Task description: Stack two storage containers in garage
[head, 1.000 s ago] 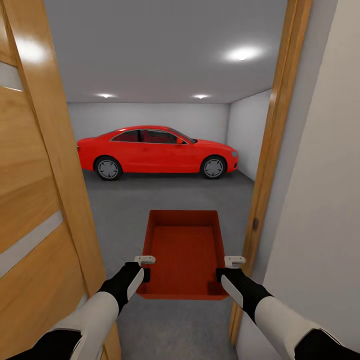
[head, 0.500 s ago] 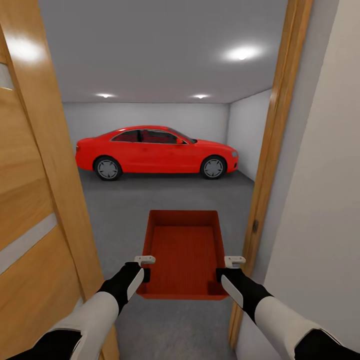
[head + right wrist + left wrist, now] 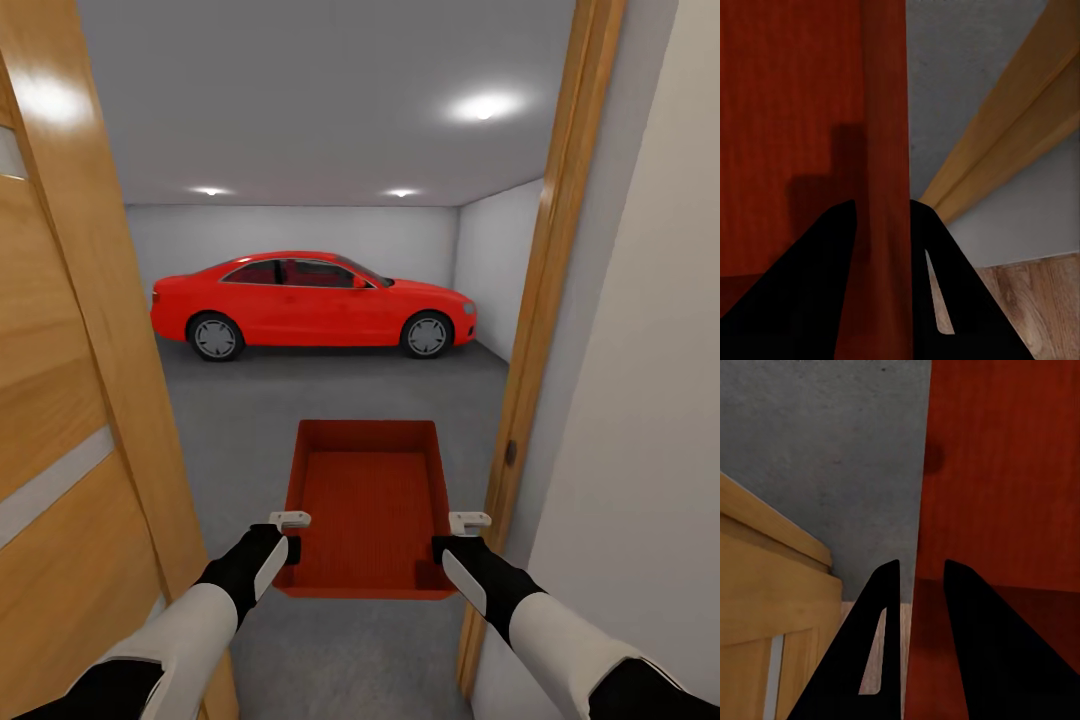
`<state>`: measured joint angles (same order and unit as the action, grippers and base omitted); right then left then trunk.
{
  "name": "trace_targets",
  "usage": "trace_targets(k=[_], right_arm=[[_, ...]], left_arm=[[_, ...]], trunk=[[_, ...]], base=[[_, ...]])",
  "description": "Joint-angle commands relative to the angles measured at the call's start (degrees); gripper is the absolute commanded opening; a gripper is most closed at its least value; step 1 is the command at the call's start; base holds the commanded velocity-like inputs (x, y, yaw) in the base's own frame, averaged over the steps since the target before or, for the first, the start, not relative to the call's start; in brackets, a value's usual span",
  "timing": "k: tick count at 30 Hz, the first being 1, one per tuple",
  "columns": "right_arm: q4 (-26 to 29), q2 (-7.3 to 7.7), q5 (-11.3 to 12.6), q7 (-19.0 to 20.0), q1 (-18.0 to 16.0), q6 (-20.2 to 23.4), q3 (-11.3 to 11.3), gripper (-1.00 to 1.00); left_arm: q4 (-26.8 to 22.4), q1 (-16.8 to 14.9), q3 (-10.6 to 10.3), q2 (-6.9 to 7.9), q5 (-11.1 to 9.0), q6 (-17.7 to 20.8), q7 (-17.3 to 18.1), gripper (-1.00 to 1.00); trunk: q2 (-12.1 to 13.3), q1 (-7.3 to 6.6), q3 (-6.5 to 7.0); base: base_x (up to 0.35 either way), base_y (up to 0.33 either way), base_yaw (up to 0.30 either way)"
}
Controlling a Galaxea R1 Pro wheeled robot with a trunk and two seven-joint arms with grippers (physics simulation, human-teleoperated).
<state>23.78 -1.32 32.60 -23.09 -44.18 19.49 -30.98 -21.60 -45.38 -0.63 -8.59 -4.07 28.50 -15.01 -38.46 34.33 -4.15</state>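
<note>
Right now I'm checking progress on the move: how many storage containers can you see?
1. The storage container is held between the left gripper and the right gripper, in the garage doorway. A second one may be elsewhere, out of view.

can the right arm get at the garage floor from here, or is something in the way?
Probably not yet. The right gripper is shut on the storage container's right wall, and the left gripper grips the other wall. The door frame stands close beside the right arm, and the floor lies beyond the doorway.
</note>
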Motion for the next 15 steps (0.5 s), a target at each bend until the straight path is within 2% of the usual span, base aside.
trace_targets(k=[1,15], right_arm=[[0.12,-0.01,-1.22,-0.56,-0.12,0.55,0.66,-1.0],[0.12,0.01,-1.22,-0.56,-0.12,0.54,0.66,-1.0]], left_arm=[[-0.11,0.03,-0.08,-0.02,1.96,0.68,-0.9,-1.0],[-0.11,0.03,-0.1,-0.02,1.96,0.68,-0.9,-1.0]], trunk=[[-0.1,0.02,-0.1],[-0.1,0.02,-0.1]], base=[[0.0,0.0,0.0],[0.0,0.0,0.0]])
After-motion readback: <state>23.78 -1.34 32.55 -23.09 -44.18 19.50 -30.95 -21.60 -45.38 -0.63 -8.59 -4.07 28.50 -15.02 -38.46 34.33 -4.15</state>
